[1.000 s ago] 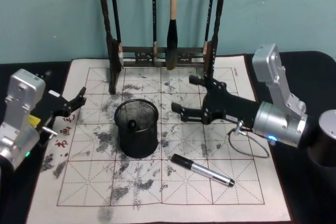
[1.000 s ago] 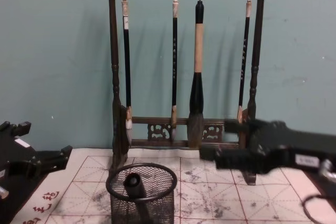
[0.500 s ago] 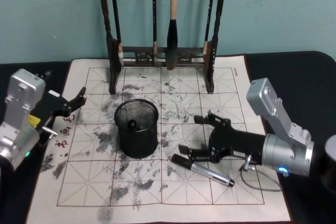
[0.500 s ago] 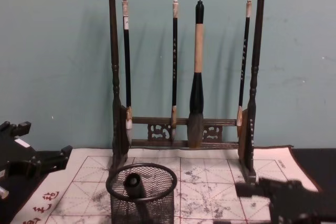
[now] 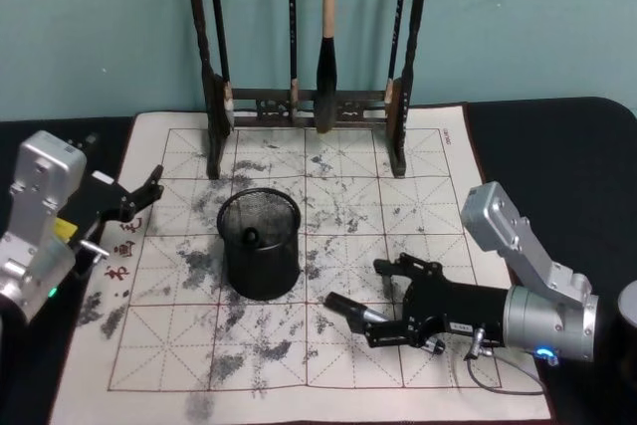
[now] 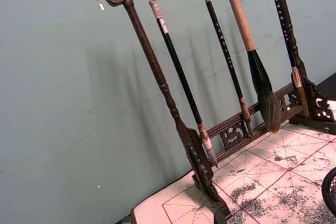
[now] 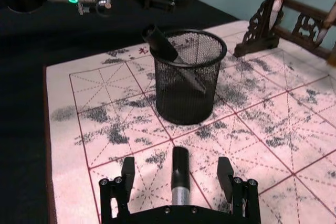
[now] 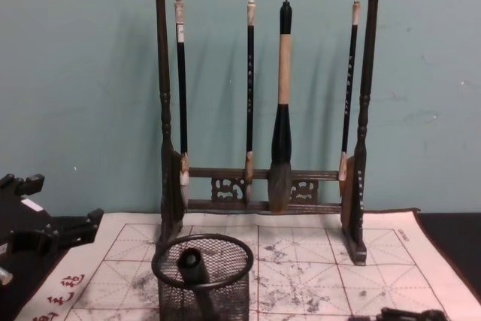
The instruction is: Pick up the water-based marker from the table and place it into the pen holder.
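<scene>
The water-based marker, silver with a black cap, lies on the mat in front and to the right of the pen holder. My right gripper is low over the mat and open, one finger on each side of the marker's barrel. In the right wrist view the marker lies between the open fingers of the right gripper, with the black mesh pen holder beyond it. A black pen leans inside the holder. My left gripper stays open at the mat's left edge.
A tall dark wooden brush rack with several hanging brushes stands at the back of the mat. The ink-stained gridded mat covers the black table. The pen holder shows low in the chest view, left gripper beside it.
My right gripper has come down and toward the front, from above the mat near the rack to straddling the marker. The left arm has not moved.
</scene>
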